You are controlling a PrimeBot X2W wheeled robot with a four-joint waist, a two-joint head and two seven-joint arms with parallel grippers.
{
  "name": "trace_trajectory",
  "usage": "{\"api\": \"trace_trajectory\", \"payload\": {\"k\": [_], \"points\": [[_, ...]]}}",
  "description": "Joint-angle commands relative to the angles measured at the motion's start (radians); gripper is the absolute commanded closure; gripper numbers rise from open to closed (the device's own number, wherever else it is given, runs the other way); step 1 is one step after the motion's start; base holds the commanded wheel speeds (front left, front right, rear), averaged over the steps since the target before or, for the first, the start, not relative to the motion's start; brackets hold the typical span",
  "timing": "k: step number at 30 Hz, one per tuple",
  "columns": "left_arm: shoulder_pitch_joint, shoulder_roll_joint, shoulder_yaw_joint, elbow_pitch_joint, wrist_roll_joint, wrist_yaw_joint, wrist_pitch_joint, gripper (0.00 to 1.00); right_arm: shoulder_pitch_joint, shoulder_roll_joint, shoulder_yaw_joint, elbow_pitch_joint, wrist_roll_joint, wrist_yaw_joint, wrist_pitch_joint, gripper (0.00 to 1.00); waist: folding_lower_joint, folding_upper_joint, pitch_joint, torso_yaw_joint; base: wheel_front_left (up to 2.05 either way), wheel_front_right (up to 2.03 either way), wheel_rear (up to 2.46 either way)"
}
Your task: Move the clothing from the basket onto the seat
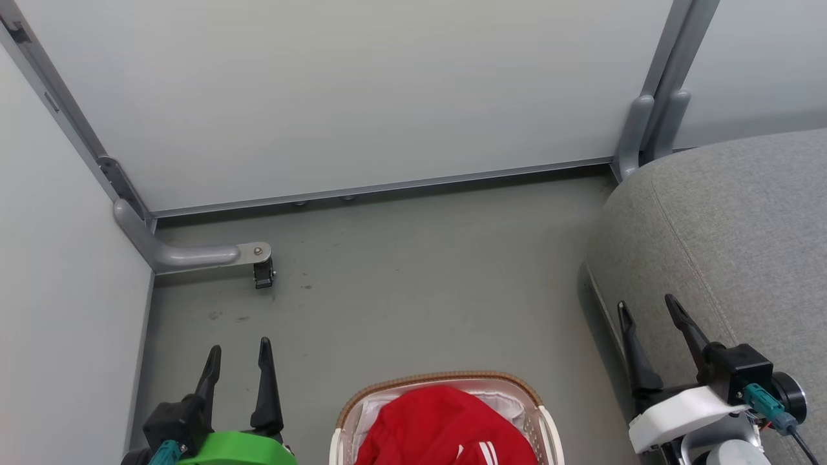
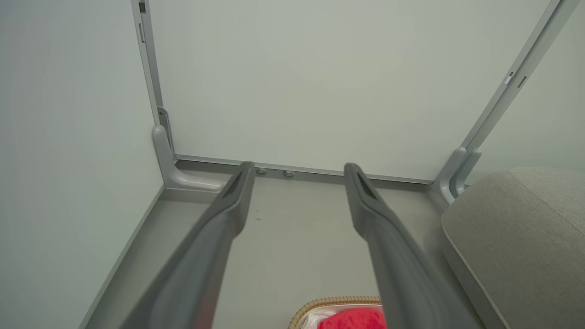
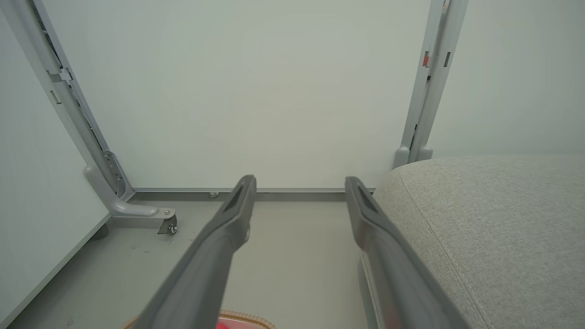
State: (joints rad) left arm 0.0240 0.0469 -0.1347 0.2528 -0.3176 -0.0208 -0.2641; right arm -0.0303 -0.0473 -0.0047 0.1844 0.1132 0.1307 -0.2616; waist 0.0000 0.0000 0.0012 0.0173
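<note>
Red clothing [image 1: 446, 426] with white stripes lies heaped in the cream basket [image 1: 439, 379] with a brown rim, at the bottom middle of the head view. The grey seat [image 1: 730, 239] fills the right side. My left gripper [image 1: 239, 352] stands open to the left of the basket, nothing between its fingers. My right gripper [image 1: 649, 310] stands open at the seat's front edge, right of the basket, also empty. In the left wrist view the open left gripper [image 2: 299, 170] frames the floor, with the basket rim [image 2: 338, 301] and clothing [image 2: 354, 318] at the bottom. The right wrist view has the open right gripper [image 3: 299, 183] beside the seat [image 3: 493, 228].
White partition panels [image 1: 336, 97] close off the back and left. A grey panel foot with a small caster [image 1: 261, 271] juts onto the grey floor [image 1: 420, 284] at the left. Another panel post [image 1: 646, 129] stands by the seat's far corner.
</note>
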Motion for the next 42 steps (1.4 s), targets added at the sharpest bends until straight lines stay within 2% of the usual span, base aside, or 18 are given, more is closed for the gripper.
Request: {"api": "trace_trajectory", "payload": {"k": [1, 12, 24, 34, 40, 42], "points": [[0.005, 0.006, -0.001, 0.000, -0.007, -0.001, -0.001, 0.00, 0.009, -0.006, -0.002, -0.004, -0.002, 0.000, -0.005, 0.00, 0.0000, 0.0000, 0.001, 0.000, 0.00, 0.00, 0.00], [-0.019, 0.006, -0.020, 0.007, 0.007, -0.002, -0.001, 0.00, -0.013, -0.006, -0.015, -0.011, -0.008, 0.000, -0.005, 0.00, 0.0000, 0.0000, 0.026, -0.004, 0.00, 0.00, 0.00], [-0.162, 0.006, -0.160, 0.070, 0.115, -0.041, -0.001, 0.00, -0.092, -0.006, -0.032, -0.045, -0.013, 0.000, -0.005, 0.00, 0.0000, 0.0000, 0.188, -0.024, 0.00, 0.00, 0.00], [-0.351, 0.006, -0.366, 0.282, 0.191, -0.087, -0.001, 0.00, -0.195, -0.005, -0.044, -0.074, -0.020, 0.000, -0.005, 0.00, 0.0000, 0.0000, 0.418, -0.088, 0.00, 0.00, 0.00], [-0.480, 0.006, -0.556, 0.469, 0.194, -0.110, -0.001, 0.00, -0.246, -0.004, -0.059, -0.084, 0.003, 0.000, -0.005, 0.00, 0.0000, 0.0000, 0.552, -0.144, 0.00, 0.00, 0.00], [-0.515, 0.006, -0.651, 0.534, 0.173, -0.110, 0.000, 0.00, -0.261, -0.004, -0.054, -0.086, 0.011, 0.000, -0.005, 0.00, 0.0000, 0.0000, 0.586, -0.167, 0.00, 0.00, 0.00]]}}
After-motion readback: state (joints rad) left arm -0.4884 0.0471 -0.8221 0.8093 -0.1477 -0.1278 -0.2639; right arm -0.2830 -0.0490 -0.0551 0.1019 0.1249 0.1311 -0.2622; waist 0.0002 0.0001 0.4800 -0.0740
